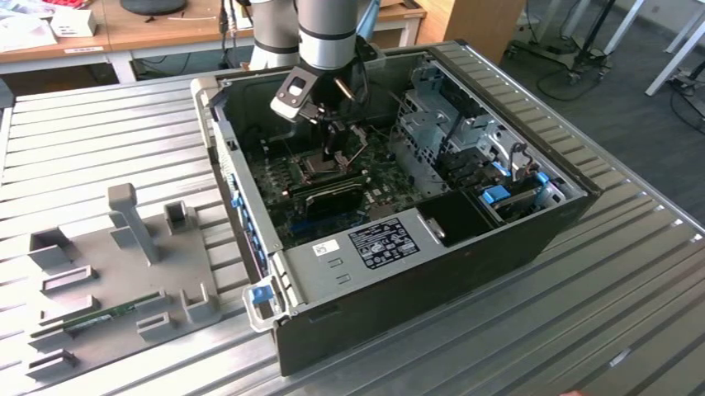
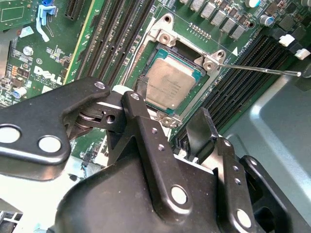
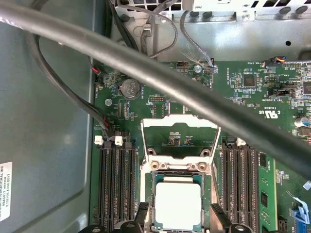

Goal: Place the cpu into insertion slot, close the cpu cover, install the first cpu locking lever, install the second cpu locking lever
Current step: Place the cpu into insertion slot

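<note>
The gripper (image 2: 171, 107) hangs low inside the computer case (image 1: 463, 239), toward the far side and the exterior view's left. Its 2 fingers are spread and pinch nothing. Directly beneath, between the fingers, the cpu (image 2: 170, 83) lies flat in the insertion slot (image 2: 210, 62); in both wrist views it looks square to the rim. The cpu cover (image 3: 180, 120) stands open, swung up on its hinge just beyond the slot. 1 thin locking lever (image 2: 262, 71) juts free over the memory slots (image 2: 238, 92).

Risks, as judged:
- A finger close to the chip's edge could nudge it askew on any sideways move.
- A cover shut on a skewed chip would bend socket pins.
- The loose lever may catch a finger.
- A thick cable (image 3: 146, 68) crossing above the motherboard (image 3: 252, 97) could snag.
</note>
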Controlling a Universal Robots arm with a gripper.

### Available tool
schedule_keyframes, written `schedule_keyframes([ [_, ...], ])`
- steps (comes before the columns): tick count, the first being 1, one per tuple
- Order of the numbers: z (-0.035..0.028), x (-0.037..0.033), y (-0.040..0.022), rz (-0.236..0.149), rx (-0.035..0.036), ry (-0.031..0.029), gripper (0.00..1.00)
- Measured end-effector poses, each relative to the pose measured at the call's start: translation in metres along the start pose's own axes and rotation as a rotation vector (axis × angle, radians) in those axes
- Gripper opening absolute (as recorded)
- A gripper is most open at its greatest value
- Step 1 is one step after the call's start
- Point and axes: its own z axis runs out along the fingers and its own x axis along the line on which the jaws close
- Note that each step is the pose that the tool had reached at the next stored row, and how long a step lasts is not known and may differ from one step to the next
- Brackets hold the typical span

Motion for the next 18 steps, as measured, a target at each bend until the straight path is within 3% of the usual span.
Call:
schedule_keyframes([
  [8,-0.0005,0.0,0.0,0.0,0.0,0.0,0.58],
  [10,-0.0006,0.0,0.0,0.0,0.0,0.0,0.46],
  [11,-0.0006,0.0,0.0,0.0,0.0,0.0,0.46],
  [13,-0.0008,0.0,0.0,0.0,0.0,-0.0001,0.34],
  [14,-0.0008,0.0,0.0,0.0,0.0,0.0,0.34],
  [18,-0.001,0.0,0.0,0.0,0.0,0.0,0.16],
])
